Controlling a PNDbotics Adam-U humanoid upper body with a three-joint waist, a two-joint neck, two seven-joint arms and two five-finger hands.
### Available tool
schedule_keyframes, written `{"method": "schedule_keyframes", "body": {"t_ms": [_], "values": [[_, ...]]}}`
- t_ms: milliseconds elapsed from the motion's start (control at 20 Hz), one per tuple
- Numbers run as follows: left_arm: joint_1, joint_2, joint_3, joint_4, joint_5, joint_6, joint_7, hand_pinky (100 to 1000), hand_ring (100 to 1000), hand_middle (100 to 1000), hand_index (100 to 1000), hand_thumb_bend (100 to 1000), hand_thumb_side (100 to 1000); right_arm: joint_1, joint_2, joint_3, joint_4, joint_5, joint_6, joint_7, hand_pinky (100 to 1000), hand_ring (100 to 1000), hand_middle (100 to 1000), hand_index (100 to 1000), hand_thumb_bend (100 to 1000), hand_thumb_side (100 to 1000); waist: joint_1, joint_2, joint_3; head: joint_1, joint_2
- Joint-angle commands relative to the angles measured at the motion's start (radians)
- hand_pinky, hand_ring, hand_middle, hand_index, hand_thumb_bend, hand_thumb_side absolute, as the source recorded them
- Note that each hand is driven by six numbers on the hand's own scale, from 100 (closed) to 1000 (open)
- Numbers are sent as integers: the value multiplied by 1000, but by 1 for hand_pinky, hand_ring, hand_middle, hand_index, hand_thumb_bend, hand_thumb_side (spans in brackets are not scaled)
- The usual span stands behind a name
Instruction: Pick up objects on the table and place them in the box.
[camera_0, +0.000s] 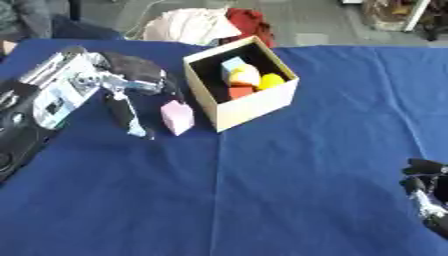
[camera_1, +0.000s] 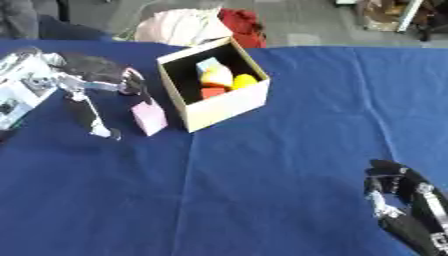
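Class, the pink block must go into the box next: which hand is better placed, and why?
Left. The left hand is right beside the pink block, near the box; the right hand sits far off at the lower right.

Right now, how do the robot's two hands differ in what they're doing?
The left hand reaches far out over the blue table, beside the pink block near the box; the right hand sits by the lower right corner, far from both. The left's fingers extend downward by the block; the right touches nothing. Both are black and silver.
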Motion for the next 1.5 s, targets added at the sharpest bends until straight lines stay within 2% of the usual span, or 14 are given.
{"method": "schedule_keyframes", "body": {"t_ms": [50,400,700,900,950,1000,1050,1250,1500], "values": [[-30,-2,10,38,-40,-18,-4,833,798,831,913,516,190,-6,-21,-10,-12,3,-1,-3,681,658,674,803,100,386,7,-24,-3,-1,-13],[-62,-67,23,147,-144,-26,165,836,802,840,923,506,171,-4,-20,-11,-13,0,0,-4,680,659,674,804,100,391,6,-24,-6,0,-11],[-82,-113,21,223,-184,-43,224,833,796,830,918,488,169,-4,-20,-10,-12,-3,1,-3,680,659,674,804,100,395,5,-20,-10,1,-8],[-89,-137,19,259,-194,-54,235,817,762,773,873,471,174,-4,-20,-9,-12,-4,1,-2,680,659,674,804,100,395,4,-19,-13,3,-7],[-89,-139,19,264,-195,-57,234,798,718,718,827,447,174,-4,-19,-10,-12,-4,1,-2,680,659,674,804,100,395,3,-19,-14,3,-7],[-90,-140,19,266,-194,-60,234,796,712,710,821,441,173,-4,-19,-10,-12,-5,1,-3,680,659,674,804,100,395,3,-19,-14,3,-7],[-89,-139,22,265,-191,-59,235,774,663,648,777,385,172,-4,-19,-10,-12,-4,1,-3,680,659,674,804,100,394,4,-19,-14,3,-7],[-84,-117,40,214,-156,-40,248,733,577,556,700,261,165,-4,-19,-11,-12,-4,1,-3,680,659,674,804,100,395,5,-20,-12,3,-8],[-90,-47,71,43,-78,-11,209,744,579,557,702,264,164,-3,-21,-11,-12,-2,1,-3,680,659,674,804,100,394,9,-22,-8,3,-8]]}}
